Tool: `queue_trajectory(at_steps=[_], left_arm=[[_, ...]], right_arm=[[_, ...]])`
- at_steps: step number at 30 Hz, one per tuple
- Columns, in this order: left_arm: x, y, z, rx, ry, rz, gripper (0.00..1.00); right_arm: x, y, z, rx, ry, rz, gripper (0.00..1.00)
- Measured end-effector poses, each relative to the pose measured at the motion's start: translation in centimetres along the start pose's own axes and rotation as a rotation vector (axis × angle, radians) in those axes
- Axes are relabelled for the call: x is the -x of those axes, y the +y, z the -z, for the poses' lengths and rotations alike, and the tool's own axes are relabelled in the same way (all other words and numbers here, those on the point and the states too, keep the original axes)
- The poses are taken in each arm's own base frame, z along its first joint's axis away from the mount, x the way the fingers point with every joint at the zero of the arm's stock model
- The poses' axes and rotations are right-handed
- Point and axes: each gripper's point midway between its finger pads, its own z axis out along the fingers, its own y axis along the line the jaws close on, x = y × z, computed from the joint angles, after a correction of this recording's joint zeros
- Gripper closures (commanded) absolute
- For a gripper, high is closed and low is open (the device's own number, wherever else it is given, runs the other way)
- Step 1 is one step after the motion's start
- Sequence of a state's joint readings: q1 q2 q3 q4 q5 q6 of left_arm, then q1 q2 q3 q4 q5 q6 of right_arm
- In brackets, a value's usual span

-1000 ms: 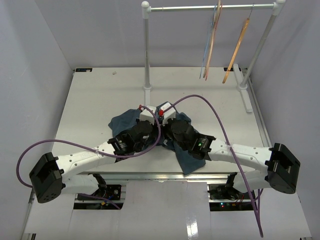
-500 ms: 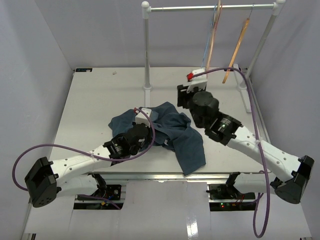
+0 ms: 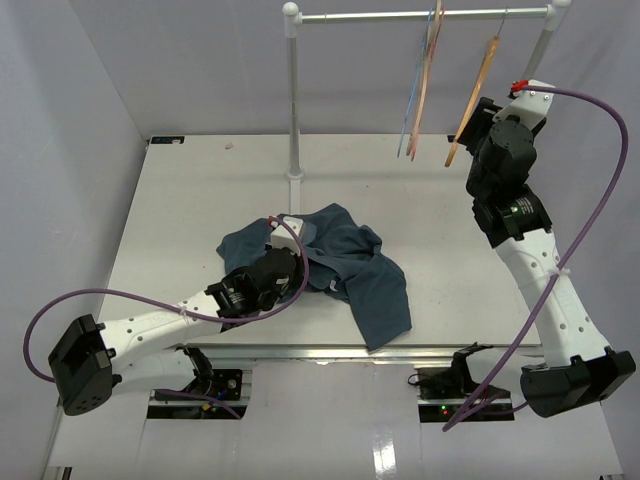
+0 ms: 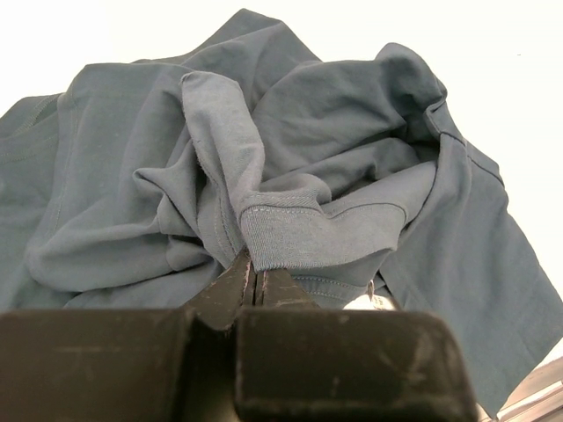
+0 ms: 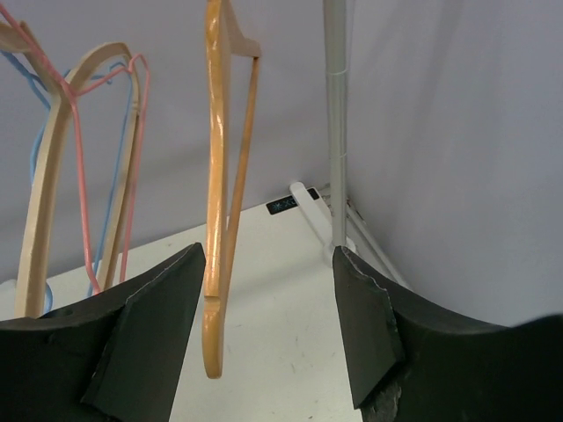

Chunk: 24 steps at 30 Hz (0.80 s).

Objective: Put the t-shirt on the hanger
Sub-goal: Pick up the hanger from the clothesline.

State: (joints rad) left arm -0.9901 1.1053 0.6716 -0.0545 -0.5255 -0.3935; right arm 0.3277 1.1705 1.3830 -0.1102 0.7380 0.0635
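Observation:
The dark teal-blue t-shirt lies crumpled on the table, front centre. My left gripper is low over its left part and shut on a hemmed fold; the left wrist view shows the closed jaws of that gripper pinching the t-shirt. The light-brown wooden hanger hangs on the rail at the back right. My right gripper is raised beside it, open and empty. In the right wrist view the hanger hangs just ahead of the open right gripper, close to its left finger.
A white clothes rack has a top rail and two posts; the right post is just ahead of my right finger. Thin blue and pink hangers and a second wooden hanger hang left of the task's hanger.

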Motion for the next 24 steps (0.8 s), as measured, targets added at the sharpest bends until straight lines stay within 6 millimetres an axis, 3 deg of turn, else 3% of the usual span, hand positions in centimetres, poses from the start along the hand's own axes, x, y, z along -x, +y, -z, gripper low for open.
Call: queue_trajectory(at_steps=[10,17,24], left_arm=[[-0.3,-0.3,0.0,-0.016,0.013,0.001,1.0],[-0.6,-0.5,-0.1,-0.024,0.023,0.001,1.0],[-1.3,-0.6,-0.4,-0.028,0.046,-0.009,1.0]], right_arm=[[-2.5,2.1,-2.8,-0.002,0.049,-0.013,0.34],[-3.7,3.3,-6.0,-0.046,0.027,0.049,0.33],[-3.1,4.3,-9.1,-0.085,0.0,0.103,0.33]])
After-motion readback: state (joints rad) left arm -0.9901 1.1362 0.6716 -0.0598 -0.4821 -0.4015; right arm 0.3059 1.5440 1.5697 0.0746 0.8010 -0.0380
